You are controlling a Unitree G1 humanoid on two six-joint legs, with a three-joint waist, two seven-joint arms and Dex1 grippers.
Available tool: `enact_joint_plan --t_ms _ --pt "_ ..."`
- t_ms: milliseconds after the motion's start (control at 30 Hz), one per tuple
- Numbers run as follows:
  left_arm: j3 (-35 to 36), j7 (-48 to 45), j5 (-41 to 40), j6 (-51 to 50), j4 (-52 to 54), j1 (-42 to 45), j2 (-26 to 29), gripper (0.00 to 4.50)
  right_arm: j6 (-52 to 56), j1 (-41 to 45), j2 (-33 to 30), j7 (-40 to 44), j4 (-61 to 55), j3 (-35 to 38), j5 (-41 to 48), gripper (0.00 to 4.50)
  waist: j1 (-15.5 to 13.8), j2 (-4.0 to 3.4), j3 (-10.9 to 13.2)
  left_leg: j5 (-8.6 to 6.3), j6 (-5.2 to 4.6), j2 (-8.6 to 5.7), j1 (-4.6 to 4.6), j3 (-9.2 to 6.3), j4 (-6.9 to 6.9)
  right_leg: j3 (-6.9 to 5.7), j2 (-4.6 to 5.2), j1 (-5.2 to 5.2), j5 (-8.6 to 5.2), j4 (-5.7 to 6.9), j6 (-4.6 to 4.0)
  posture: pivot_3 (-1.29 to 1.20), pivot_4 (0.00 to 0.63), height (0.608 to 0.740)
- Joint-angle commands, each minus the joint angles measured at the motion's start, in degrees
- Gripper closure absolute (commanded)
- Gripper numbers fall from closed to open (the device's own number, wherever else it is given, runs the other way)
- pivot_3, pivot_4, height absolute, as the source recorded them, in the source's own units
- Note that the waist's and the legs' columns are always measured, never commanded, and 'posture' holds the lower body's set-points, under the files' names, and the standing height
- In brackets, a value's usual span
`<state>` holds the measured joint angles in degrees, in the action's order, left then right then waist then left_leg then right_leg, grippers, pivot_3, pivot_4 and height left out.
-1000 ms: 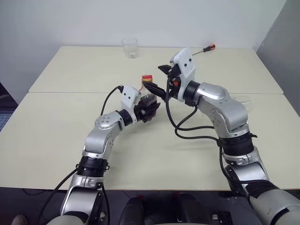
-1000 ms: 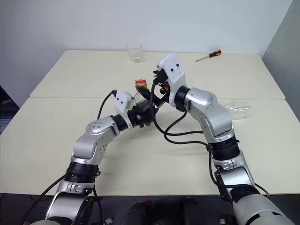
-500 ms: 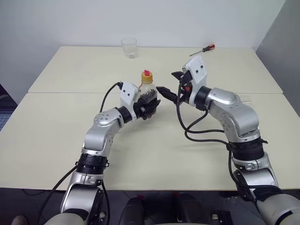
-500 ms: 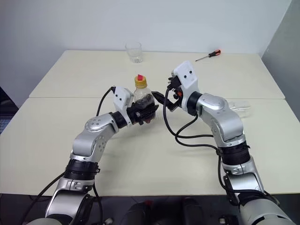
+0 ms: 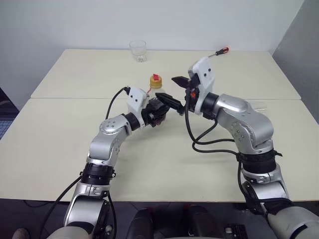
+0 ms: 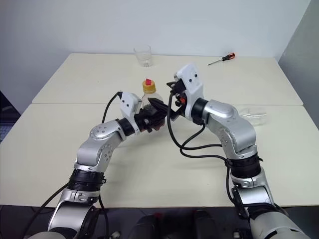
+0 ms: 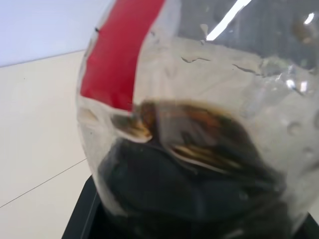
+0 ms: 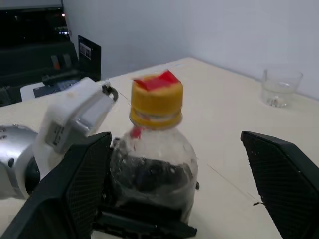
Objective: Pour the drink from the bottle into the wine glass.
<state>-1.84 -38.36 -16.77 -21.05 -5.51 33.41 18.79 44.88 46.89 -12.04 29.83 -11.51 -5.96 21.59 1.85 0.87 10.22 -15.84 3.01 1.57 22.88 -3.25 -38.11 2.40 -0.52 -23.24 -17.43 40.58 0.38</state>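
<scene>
Right gripper (image 5: 175,91) closing back in on the capped bottle (image 6: 149,103)

You're holding the bottle upright above the table (image 5: 65,129), left gripper (image 5: 155,112) clenched around its body. Your right gripper, jaws spread wide, is returning beside the yellow cap (image 8: 156,101) after backing off half a second ago. The cap is still on, so uncapping comes before pouring.

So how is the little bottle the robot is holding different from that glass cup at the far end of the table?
The bottle has a yellow cap with red on top; the tumbler is open-topped. The bottle holds dark drink in its lower part, while the tumbler looks empty. The bottle is held upright above the table in the left gripper; the tumbler stands on the table by itself, far back. Both are clear and small.
</scene>
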Motion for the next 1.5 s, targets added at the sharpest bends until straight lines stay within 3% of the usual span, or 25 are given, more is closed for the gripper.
enact_joint_plan --t_ms 33,567,1500 --pt "1.13 -0.27 -0.65 1.56 1.77 0.98 0.06 2.29 -1.42 2.62 1.3 -0.79 -0.17 0.0 0.11 0.06 0.0 0.0 0.0 0.0 0.0 -0.01 0.0 0.01 0.0 -0.01 0.01 0.0 0.0 0.0 0.0 0.0 0.15 0.74" --pt "0.71 -0.22 -0.93 0.9 3.54 0.0 -0.16 2.29 -6.94 6.59 5.11 -2.1 7.0 -0.75 -3.08 0.06 0.03 0.0 0.0 0.0 0.0 0.02 0.0 0.03 0.01 0.0 0.02 0.0 0.0 0.0 0.0 0.0 0.15 0.74" --pt "1.1 0.16 -1.22 -0.55 4.92 -0.22 0.18 2.29 -5.6 3.08 -0.04 -0.53 3.63 0.31 -2.11 0.06 0.03 0.0 0.0 0.0 0.0 0.02 0.0 0.01 0.02 0.01 0.02 -0.01 0.0 0.0 0.0 0.0 0.15 0.74"
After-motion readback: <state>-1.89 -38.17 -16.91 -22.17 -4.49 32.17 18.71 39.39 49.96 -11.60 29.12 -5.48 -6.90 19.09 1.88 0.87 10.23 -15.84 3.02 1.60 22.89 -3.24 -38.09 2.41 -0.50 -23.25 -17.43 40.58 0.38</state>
